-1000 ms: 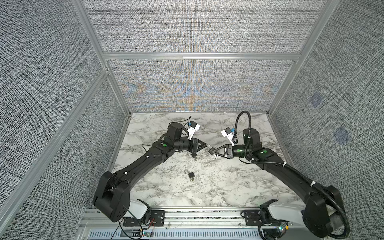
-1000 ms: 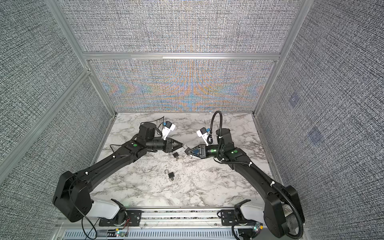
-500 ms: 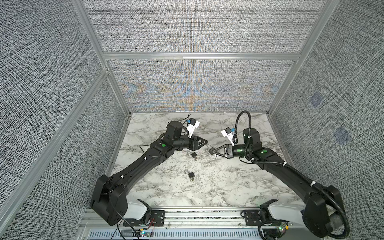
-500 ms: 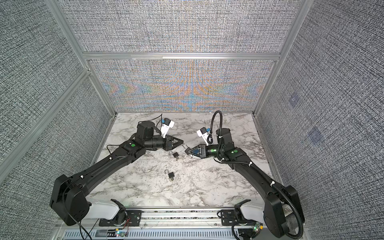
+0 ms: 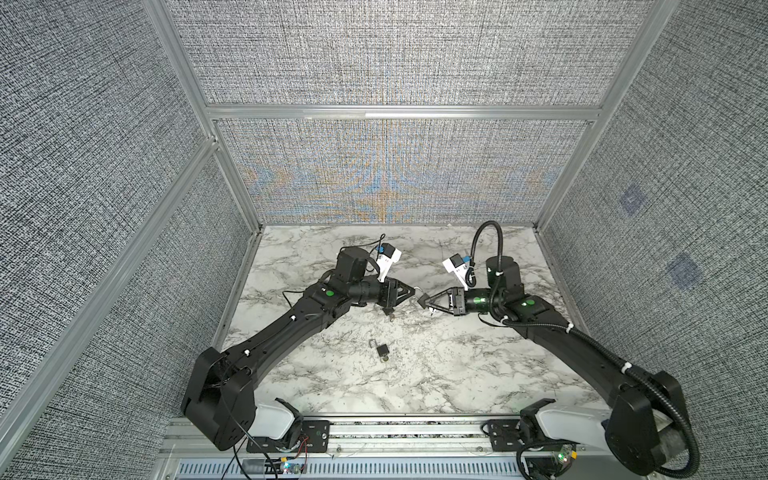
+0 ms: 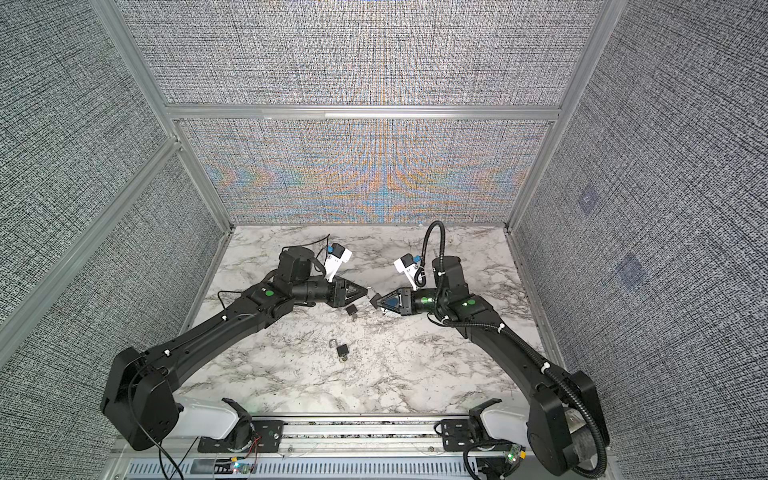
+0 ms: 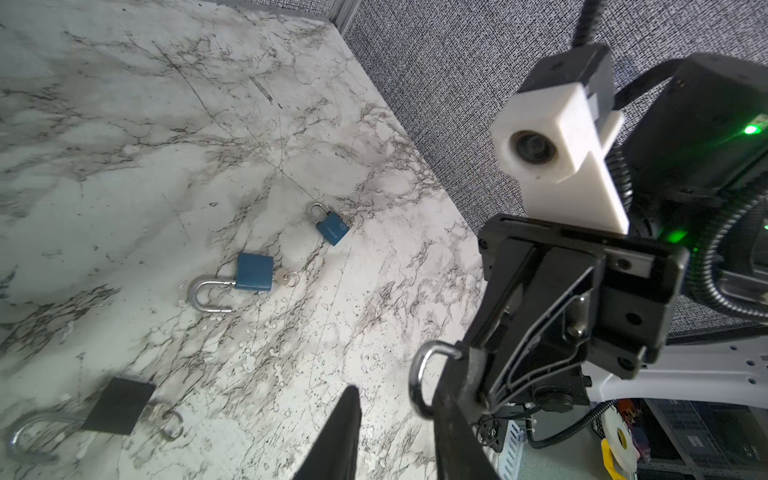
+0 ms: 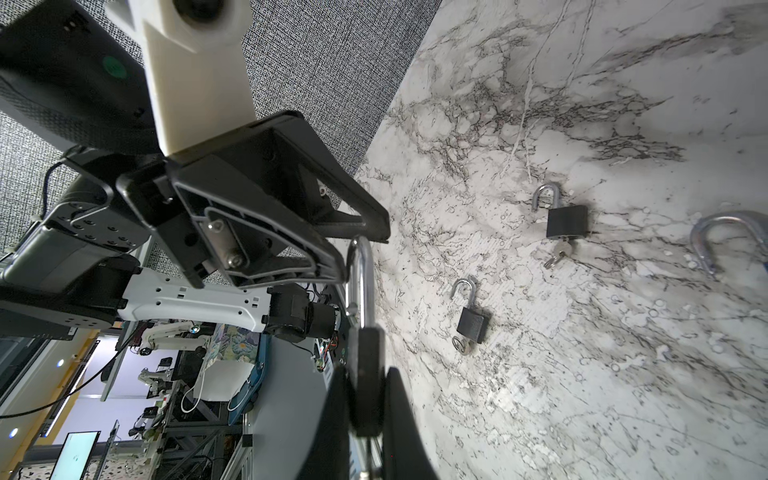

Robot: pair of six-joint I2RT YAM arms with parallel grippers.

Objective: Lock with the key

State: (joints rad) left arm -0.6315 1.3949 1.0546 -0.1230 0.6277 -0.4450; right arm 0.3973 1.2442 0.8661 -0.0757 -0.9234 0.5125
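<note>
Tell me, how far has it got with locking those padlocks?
Early days. One blue padlock looks closed already. In hand: the right pincer grips a black padlock, its loop poking into the open left pincer. Still to do: two more black padlocks and a second blue padlock lie open, keys in.

Middle of the bench (image 5: 415, 374) blocked: left end effector (image 5: 414, 289) and right end effector (image 5: 430, 301) stand almost tip to tip, the held padlock (image 8: 365, 374) filling the gap; no passage between them; black padlock (image 5: 389, 312) lies just beneath the left tips; second black padlock (image 5: 383, 350) lies nearer the front, apart from it; blue padlock (image 7: 254, 272) and second blue padlock (image 7: 332, 227) lie toward the right side wall (image 7: 436, 104); rear strip under the back wall (image 5: 395, 178) bare; front of bench bare; both forearms slant across the sides.
</note>
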